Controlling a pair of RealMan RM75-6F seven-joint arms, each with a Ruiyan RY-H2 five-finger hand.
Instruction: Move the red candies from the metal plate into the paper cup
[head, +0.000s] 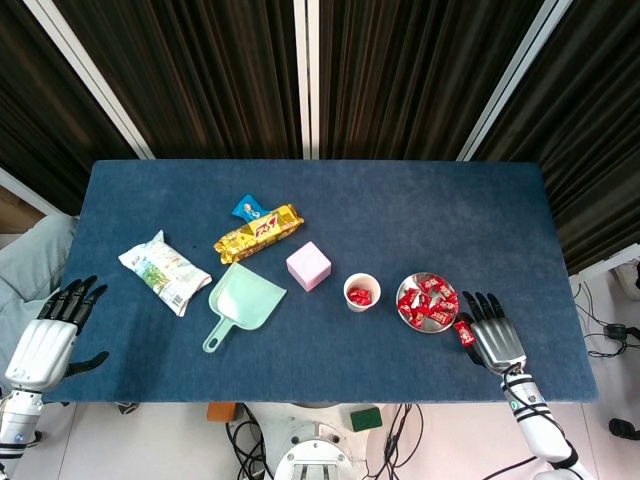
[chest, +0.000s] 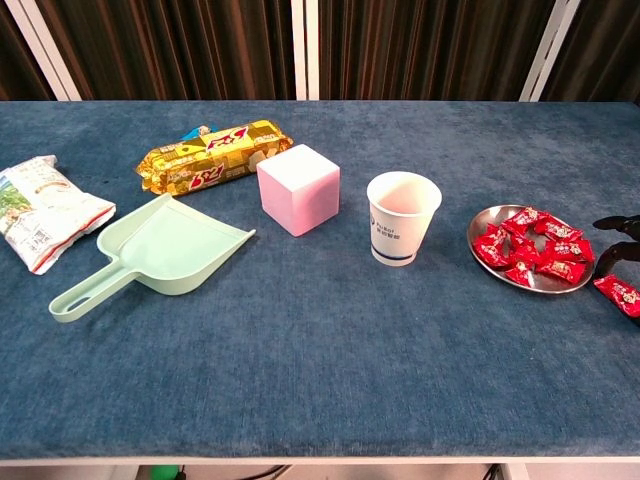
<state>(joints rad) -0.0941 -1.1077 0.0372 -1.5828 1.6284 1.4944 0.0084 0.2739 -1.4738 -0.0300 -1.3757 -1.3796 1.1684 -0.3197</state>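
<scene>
Right hand (head: 496, 338), fingers spread and grasping nothing, is lying beside the plate (head: 404, 287), touching a stray candy (head: 464, 332); next, pinching it for the cup (head: 361, 292).

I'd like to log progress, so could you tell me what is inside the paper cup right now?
From the head view, the paper cup holds red candies at its bottom. Their exact number is unclear. From the chest view its wall hides them.

The table (chest: 300, 360) is showing a matt, napped blue cloth. The plate (chest: 483, 217) is gleaming as smooth metal, and the candies (chest: 540, 250) are shining in glossy red wrappers. The cup (chest: 402, 217) is looking like matt white paper. The scoop (chest: 165, 250) is reading as smooth pale-green plastic. The biscuit pack (chest: 215, 155) is glinting with gold foil.
</scene>
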